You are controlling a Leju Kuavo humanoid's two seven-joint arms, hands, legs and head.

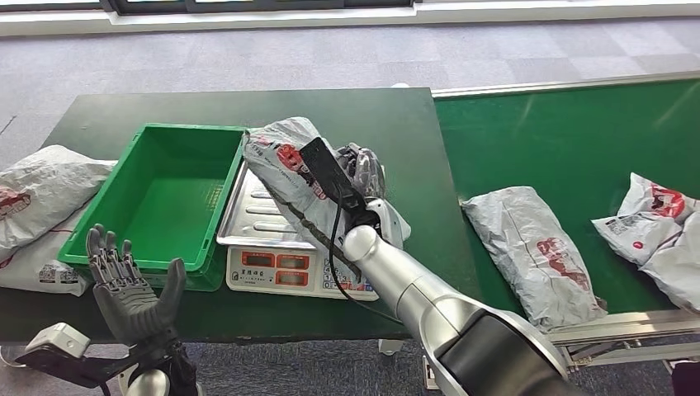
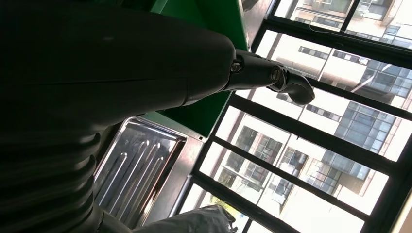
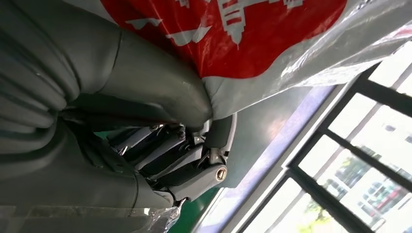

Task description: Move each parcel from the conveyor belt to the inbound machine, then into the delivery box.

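Observation:
My right hand [image 1: 363, 169] grips a grey parcel with red print [image 1: 285, 157] over the steel tray [image 1: 256, 216] of the inbound machine, a scale [image 1: 272, 268]. The parcel's far end reaches the right rim of the green delivery box [image 1: 165, 198]. In the right wrist view the thumb [image 3: 160, 87] presses into the parcel [image 3: 252, 34], with the dark fingers [image 3: 184, 155] curled beneath it. My left hand [image 1: 132, 285] is raised at the table's near edge, in front of the box, fingers spread and holding nothing. The left wrist view shows the tray off to one side of this hand [image 2: 145, 63].
The green conveyor belt [image 1: 561, 148] on the right carries one long parcel [image 1: 536, 247] and two more [image 1: 652, 214] at its right end. Two parcels [image 1: 41, 186] lie on the table to the left of the box. The scale's display faces me at the table's front.

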